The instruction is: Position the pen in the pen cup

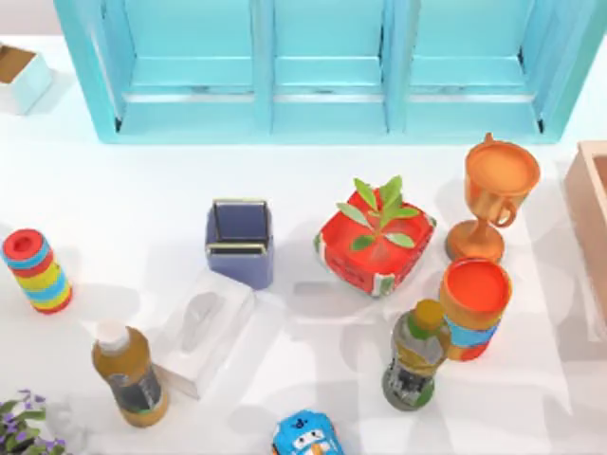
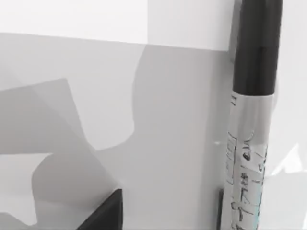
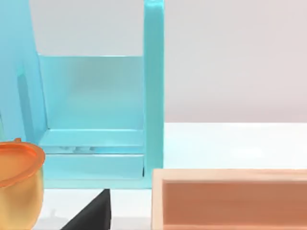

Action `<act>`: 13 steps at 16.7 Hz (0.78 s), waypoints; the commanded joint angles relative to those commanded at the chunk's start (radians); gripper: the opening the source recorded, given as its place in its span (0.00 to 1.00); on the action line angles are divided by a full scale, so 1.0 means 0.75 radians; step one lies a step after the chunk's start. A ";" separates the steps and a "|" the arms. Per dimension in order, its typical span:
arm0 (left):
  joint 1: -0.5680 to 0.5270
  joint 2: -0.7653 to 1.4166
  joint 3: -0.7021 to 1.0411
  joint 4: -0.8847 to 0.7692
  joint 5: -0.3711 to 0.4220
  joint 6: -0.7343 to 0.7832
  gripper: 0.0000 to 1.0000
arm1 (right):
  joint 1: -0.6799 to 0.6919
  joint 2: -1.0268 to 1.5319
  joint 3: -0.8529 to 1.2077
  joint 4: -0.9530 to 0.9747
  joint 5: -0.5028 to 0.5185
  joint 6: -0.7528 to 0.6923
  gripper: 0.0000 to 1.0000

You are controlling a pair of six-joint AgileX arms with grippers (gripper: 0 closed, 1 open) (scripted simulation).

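Note:
The pen cup (image 1: 239, 243), a periwinkle square holder with a pale rim, stands upright left of the table's middle with its mouth open. The pen (image 2: 253, 115), with a black end and a silvery printed barrel, lies on the white table in the left wrist view. It rests just outside one dark finger (image 2: 221, 211) of my left gripper (image 2: 165, 218), which is open with nothing between its fingers. In the right wrist view my right gripper (image 3: 163, 225) shows one dark finger (image 3: 93, 214) set off to the side. It faces the wooden box (image 3: 230, 199).
A white tissue box (image 1: 202, 332) lies just in front of the cup, and a red plant pot (image 1: 377, 242) stands to its right. Farther right are an orange goblet (image 1: 493, 194), a striped canister (image 1: 472, 305) and a bottle (image 1: 415, 353). A blue cabinet (image 1: 322, 66) lines the back.

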 joint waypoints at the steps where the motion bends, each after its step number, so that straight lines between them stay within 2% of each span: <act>1: 0.000 0.000 0.000 0.000 0.000 0.000 0.40 | 0.000 0.000 0.000 0.000 0.000 0.000 1.00; 6: 0.000 0.000 0.000 0.000 0.000 0.000 0.02 | 0.000 0.000 0.000 0.000 0.000 0.000 1.00; 13: 0.000 0.000 0.000 0.000 0.000 0.000 0.00 | 0.000 0.000 0.000 0.000 0.000 0.000 1.00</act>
